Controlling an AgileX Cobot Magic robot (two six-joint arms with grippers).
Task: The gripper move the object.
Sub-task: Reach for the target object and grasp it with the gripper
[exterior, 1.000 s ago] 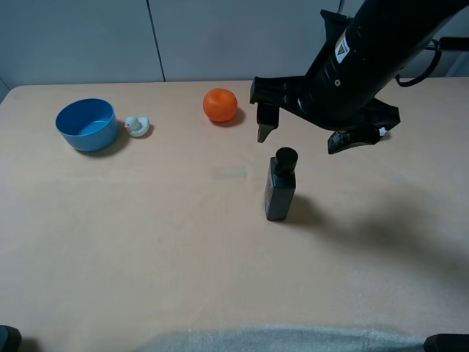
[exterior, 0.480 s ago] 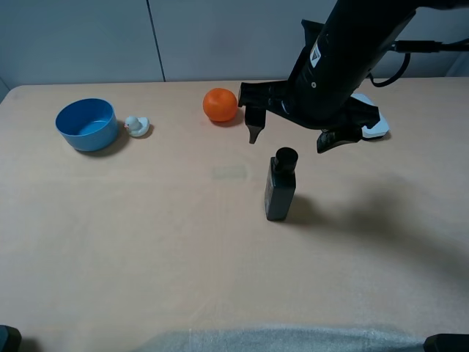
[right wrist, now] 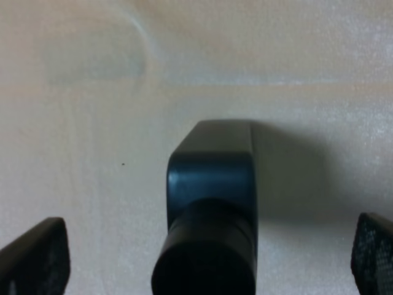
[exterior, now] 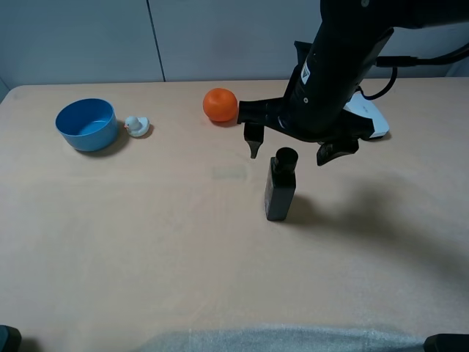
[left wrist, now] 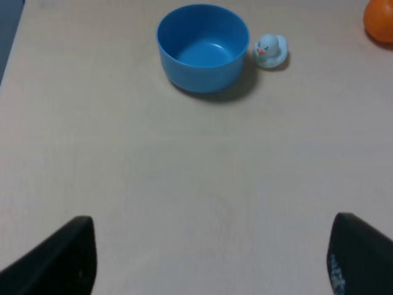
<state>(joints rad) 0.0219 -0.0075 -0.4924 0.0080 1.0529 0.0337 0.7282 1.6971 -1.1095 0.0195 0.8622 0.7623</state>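
The only marking we can find is a small white sticker (exterior: pixel 306 72) with a triangle sign on the black right arm (exterior: pixel 344 51); its print is too small to read. The dark bottle (exterior: pixel 280 192) shows plain faces in both views that catch it, and we can make out no writing on it.

The bottle stands upright near the middle of the table (exterior: pixel 146 242), with its round cap (exterior: pixel 286 157) on. The right gripper (exterior: pixel 288 156) hangs over it, spread wide and holding nothing. One finger sits on each side of the cap at about cap height, and both are clear of it. The right wrist view looks straight down on the cap, with bare table between it and each finger.

The left gripper (left wrist: pixel 212 258) is also spread wide and empty, over bare table.

Behind the bottle and to its left lies an orange ball (exterior: pixel 220 104), close to the near finger but apart from it. Far left, a blue bowl (exterior: pixel 86 136) stands with a small pale duck (exterior: pixel 136 125) just beside it. A white object (exterior: pixel 370 117) is half hidden behind the right arm, so we cannot tell what it is
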